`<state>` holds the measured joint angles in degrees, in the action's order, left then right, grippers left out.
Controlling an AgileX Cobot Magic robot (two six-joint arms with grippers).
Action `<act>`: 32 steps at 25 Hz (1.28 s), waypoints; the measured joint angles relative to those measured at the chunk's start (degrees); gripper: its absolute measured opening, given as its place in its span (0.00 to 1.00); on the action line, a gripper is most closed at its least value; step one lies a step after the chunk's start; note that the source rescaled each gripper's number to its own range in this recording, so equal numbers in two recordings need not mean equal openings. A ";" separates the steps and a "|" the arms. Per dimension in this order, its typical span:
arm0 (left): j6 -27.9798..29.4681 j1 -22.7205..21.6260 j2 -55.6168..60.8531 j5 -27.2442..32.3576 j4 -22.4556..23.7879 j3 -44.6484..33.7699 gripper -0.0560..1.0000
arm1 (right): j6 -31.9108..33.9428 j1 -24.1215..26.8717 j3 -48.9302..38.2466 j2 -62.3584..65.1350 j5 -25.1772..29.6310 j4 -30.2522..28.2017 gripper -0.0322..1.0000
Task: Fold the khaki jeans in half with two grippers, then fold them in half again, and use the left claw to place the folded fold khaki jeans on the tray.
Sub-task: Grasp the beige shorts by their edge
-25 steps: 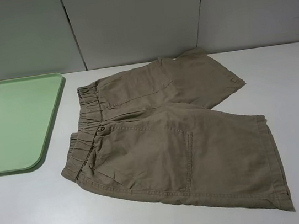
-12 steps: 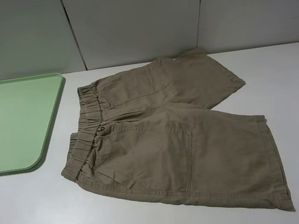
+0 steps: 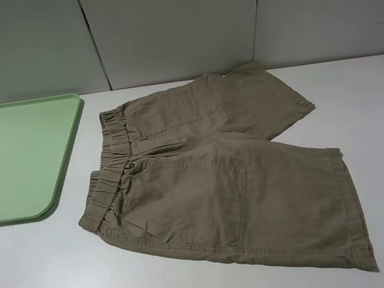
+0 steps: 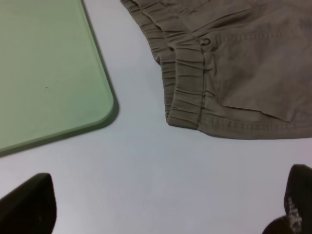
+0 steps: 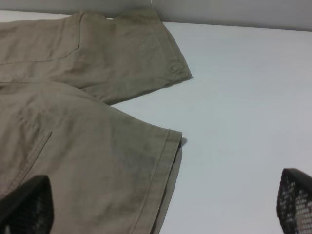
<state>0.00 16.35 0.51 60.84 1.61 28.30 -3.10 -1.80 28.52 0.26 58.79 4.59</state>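
Observation:
The khaki jeans [image 3: 218, 176] lie spread flat on the white table, waistband toward the tray, legs pointing right. The pale green tray [image 3: 19, 157] sits at the far left and holds nothing. My left gripper [image 4: 163, 204] is open and empty, hovering above bare table just in front of the waistband corner [image 4: 185, 112] and the tray's near corner [image 4: 97, 112]. My right gripper [image 5: 160, 204] is open and empty, hovering in front of the hem of the near leg [image 5: 165, 161]. Neither gripper shows in the exterior high view.
The white table [image 3: 46, 279] has bare surface in front of the shorts and to their right [image 3: 373, 111]. Grey wall panels [image 3: 175, 24] stand behind the table's back edge.

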 joint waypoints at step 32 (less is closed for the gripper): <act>-9.65 0.00 -37.38 -12.38 -1.23 12.44 0.99 | -23.15 -2.07 13.78 -38.71 -4.62 12.38 1.00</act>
<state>-9.65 16.35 -36.86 48.46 0.38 40.74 -26.26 -3.87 42.30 -38.46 54.17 16.98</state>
